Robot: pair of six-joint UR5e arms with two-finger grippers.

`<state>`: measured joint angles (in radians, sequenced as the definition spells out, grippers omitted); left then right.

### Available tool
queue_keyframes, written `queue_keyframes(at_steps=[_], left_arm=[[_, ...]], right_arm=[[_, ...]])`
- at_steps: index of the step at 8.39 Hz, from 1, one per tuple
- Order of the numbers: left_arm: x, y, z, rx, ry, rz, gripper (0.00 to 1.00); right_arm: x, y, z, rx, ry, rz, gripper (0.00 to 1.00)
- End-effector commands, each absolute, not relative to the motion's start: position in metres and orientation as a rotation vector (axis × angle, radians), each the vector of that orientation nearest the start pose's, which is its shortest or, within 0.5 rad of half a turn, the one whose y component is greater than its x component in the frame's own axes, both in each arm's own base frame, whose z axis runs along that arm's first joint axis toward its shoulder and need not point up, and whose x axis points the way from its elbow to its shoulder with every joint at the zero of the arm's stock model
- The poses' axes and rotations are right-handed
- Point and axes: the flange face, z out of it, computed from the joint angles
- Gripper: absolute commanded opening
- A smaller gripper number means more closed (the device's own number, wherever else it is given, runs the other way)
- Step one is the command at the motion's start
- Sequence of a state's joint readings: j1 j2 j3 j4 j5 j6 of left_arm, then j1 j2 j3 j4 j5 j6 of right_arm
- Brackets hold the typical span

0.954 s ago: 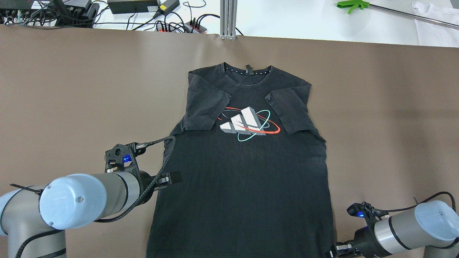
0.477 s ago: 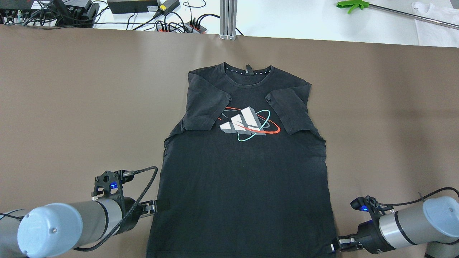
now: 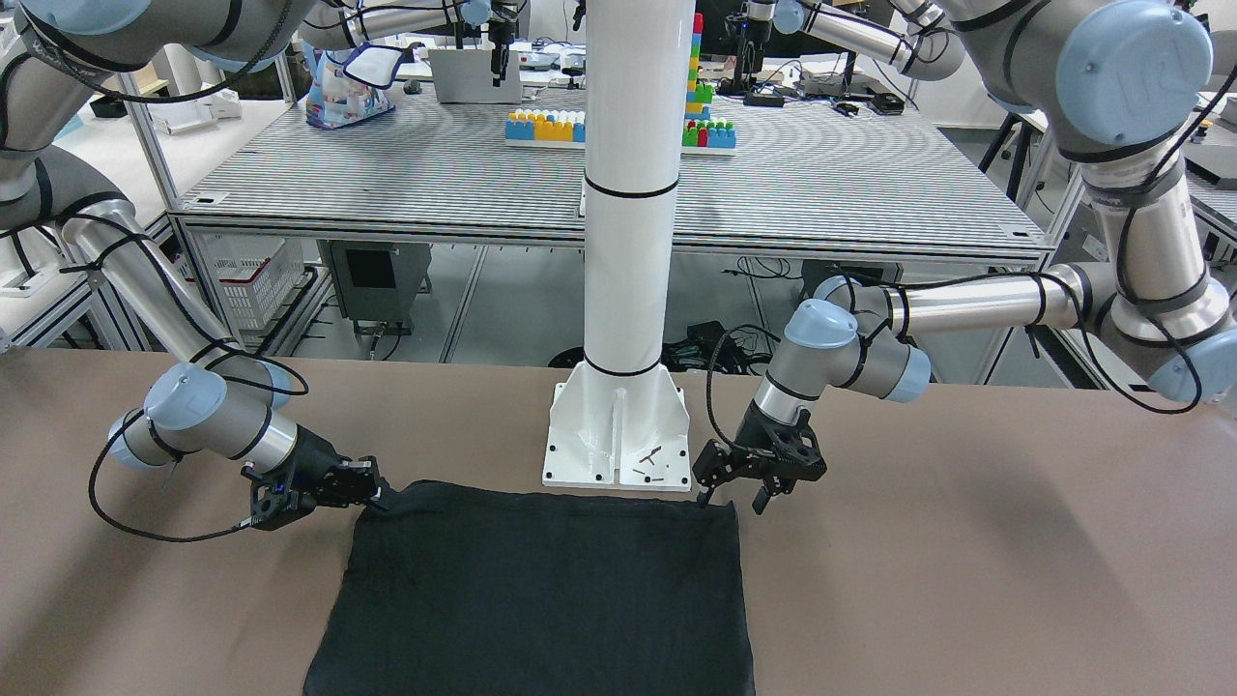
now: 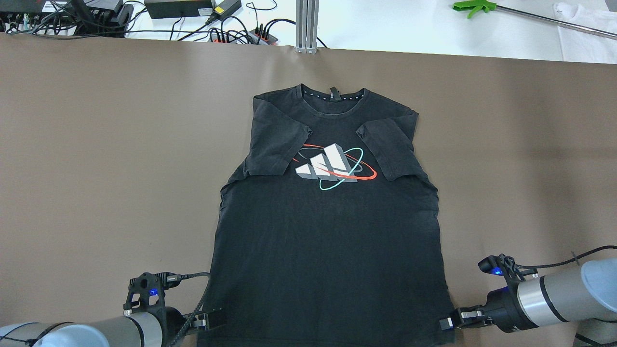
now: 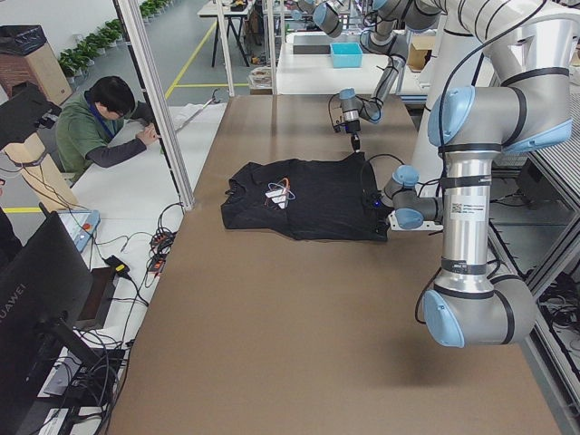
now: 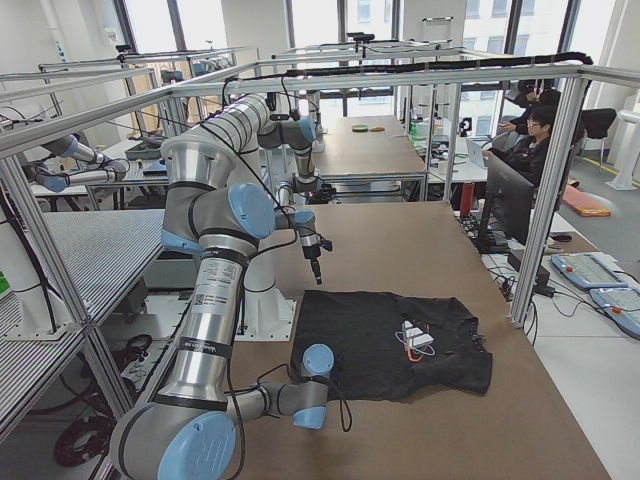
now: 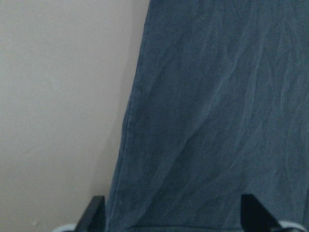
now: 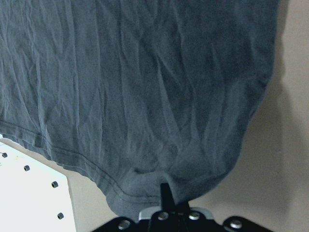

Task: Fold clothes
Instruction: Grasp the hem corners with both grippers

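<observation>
The right pincer (image 4: 442, 324) pinches one hem corner of the black T-shirt (image 4: 328, 250); the left pincer (image 3: 730, 501) straddles the other, spread.

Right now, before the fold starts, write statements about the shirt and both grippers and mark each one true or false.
1. The T-shirt lies flat with its print facing up. True.
2. Both sleeves are spread out to the sides. False: both are folded in over the chest.
3. The left gripper is open at a hem corner. True.
4. The right gripper hovers over the collar. False: it is shut on the hem corner on the robot's side.
</observation>
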<state>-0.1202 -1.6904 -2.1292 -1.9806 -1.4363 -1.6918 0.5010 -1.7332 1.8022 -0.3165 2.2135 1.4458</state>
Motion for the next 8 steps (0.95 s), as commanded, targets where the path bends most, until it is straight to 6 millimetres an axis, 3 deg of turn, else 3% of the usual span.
queue_keyframes(at_steps=[1,6,8], left_arm=[[0.489,-0.179,0.331,0.139,1.111,-0.266,1.00],[0.507,-0.174,0.342,0.135,1.087,-0.257,1.00],[0.514,-0.173,0.345,0.164,1.080,-0.270,0.60]], right_arm=[[-0.336,-0.269,0.477,-0.117,-1.378,-0.112,0.00],[-0.333,-0.274,0.478,-0.110,-1.376,-0.101,0.00],[-0.333,-0.274,0.478,-0.111,-1.376,-0.102,0.00]])
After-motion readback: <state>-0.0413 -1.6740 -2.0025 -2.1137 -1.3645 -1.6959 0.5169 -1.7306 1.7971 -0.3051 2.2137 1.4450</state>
